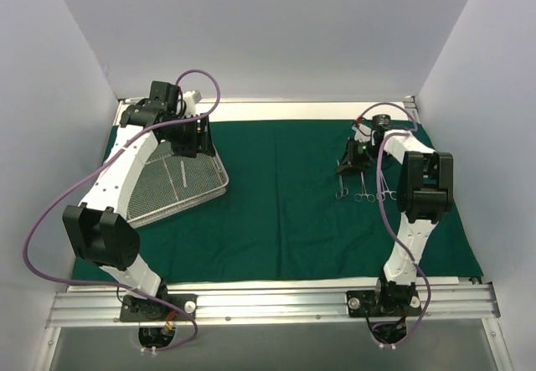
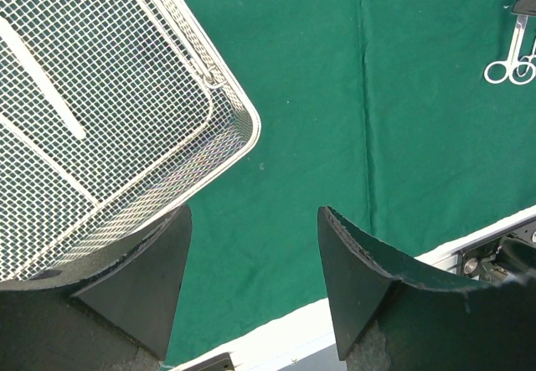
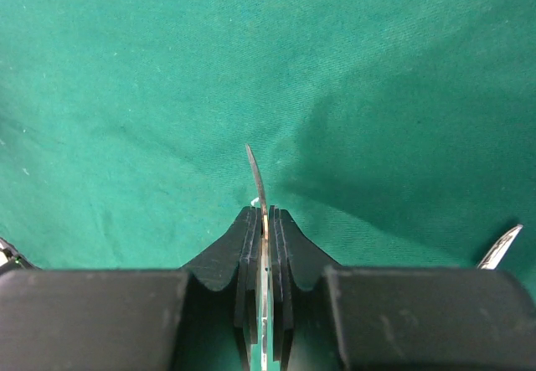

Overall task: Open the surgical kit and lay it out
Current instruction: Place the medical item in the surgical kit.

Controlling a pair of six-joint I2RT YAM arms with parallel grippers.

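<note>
The dark green cloth (image 1: 285, 203) lies spread flat over the table. The silver wire-mesh tray (image 1: 159, 208) sits on its left part, with slim tweezers (image 2: 46, 82) inside. My left gripper (image 1: 199, 141) hovers over the tray's far right corner; in the left wrist view it (image 2: 255, 220) is open and empty, with the tray (image 2: 243, 120) at upper left. My right gripper (image 1: 350, 163) is at the right rear of the cloth. In the right wrist view it (image 3: 264, 213) is shut on a slim curved-tip steel clamp (image 3: 255, 174), held close above the cloth (image 3: 167, 69).
Two more ring-handled clamps (image 1: 363, 192) lie side by side on the cloth just in front of my right gripper; the held clamp's rings show in the left wrist view (image 2: 507, 71). Another steel tip (image 3: 500, 248) shows beside my right gripper. White walls enclose the table.
</note>
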